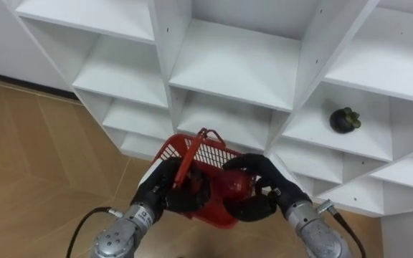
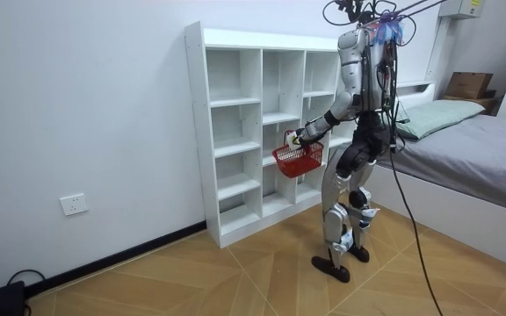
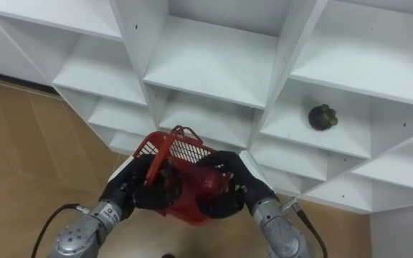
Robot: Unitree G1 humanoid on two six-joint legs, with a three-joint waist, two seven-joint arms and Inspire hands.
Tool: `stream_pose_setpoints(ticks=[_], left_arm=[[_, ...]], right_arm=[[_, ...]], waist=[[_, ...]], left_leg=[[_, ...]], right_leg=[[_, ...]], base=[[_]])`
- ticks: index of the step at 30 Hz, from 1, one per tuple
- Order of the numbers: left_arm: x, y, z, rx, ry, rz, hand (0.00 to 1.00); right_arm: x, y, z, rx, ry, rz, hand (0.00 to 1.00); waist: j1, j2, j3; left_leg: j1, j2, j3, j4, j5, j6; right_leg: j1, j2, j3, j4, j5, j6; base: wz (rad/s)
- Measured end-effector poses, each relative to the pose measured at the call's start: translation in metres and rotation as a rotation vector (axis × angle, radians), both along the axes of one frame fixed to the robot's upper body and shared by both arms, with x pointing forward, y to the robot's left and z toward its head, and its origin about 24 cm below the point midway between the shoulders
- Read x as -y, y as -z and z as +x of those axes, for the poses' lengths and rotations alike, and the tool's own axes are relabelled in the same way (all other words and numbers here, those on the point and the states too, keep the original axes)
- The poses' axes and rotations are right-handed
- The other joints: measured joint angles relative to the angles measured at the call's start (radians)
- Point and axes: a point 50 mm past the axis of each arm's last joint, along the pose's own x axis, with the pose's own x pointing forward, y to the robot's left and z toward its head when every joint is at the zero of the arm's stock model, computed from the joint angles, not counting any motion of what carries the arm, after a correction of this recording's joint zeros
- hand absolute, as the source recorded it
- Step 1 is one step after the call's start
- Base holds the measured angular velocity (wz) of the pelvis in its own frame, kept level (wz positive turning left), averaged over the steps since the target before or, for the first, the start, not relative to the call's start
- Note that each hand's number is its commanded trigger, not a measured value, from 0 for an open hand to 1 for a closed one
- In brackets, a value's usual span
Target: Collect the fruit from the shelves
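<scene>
I hold a red wire basket [image 1: 205, 154] in front of the white closet shelves [image 1: 231, 68]. My left hand [image 1: 158, 192] is curled round the lower end of its handle [image 1: 191, 154] at the basket's left side. At the right rim, my right hand [image 1: 264, 188] is wrapped round a red round fruit [image 1: 236, 185] that sits inside the basket's mouth. A dark mangosteen [image 1: 345, 120] with a green cap lies alone on a shelf to the upper right, well beyond both hands. In the room view I stand upright facing the shelves with the basket [image 2: 298, 159] at waist height.
The closet [image 2: 262, 123] is a white grid of open compartments against the wall, with a slim upright divider [image 1: 314, 64] between the basket and the mangosteen's shelf. Wooden floor [image 1: 34, 158] lies to my left. A bed [image 2: 464, 149] stands behind me at the room view's right.
</scene>
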Motion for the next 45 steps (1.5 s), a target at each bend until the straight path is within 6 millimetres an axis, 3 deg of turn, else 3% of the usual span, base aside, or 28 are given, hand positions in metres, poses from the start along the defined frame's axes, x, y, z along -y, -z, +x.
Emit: stream_pose_setpoints(ticks=[20,21,22,23,45], left_arm=[[0.002,0.002,-0.012,-0.020,0.113,0.005,1.00],[0.001,0.002,-0.012,-0.023,0.121,0.008,1.00],[0.001,0.002,-0.012,-0.025,0.128,0.009,1.00],[0.001,0.003,-0.013,-0.027,0.132,0.010,1.00],[0.005,0.005,-0.017,-0.058,0.214,0.014,1.00]], right_arm=[[-0.002,-0.001,0.000,-0.043,-0.067,-0.039,1.00],[-0.001,-0.001,0.000,-0.042,-0.072,-0.045,0.60],[-0.001,-0.001,0.000,-0.041,-0.073,-0.048,0.06],[-0.001,-0.002,0.000,-0.039,-0.074,-0.049,0.00],[-0.003,-0.004,0.002,-0.021,-0.091,-0.071,0.00]], waist=[[-0.013,0.012,-0.0044],[-0.013,0.012,-0.0043],[-0.014,0.012,-0.0041],[-0.014,0.012,-0.0041],[-0.035,0.017,0.0028]], left_leg=[[0.004,0.006,0.014,0.003,-0.002,-0.001],[0.006,0.007,0.016,0.003,-0.002,-0.001],[0.006,0.007,0.019,0.003,-0.002,-0.001],[0.006,0.008,0.022,0.003,-0.002,-0.001],[0.007,0.008,0.025,-0.011,-0.002,-0.001]], right_leg=[[0.003,-0.002,0.005,0.003,0.001,-0.001],[0.004,-0.002,0.006,0.002,0.001,-0.002],[0.005,-0.002,0.006,0.002,0.001,-0.002],[0.004,-0.002,0.006,0.002,0.001,-0.002],[-0.002,-0.001,0.015,-0.005,0.000,-0.001]], base=[[-0.01],[0.00],[0.00],[0.00],[0.00]])
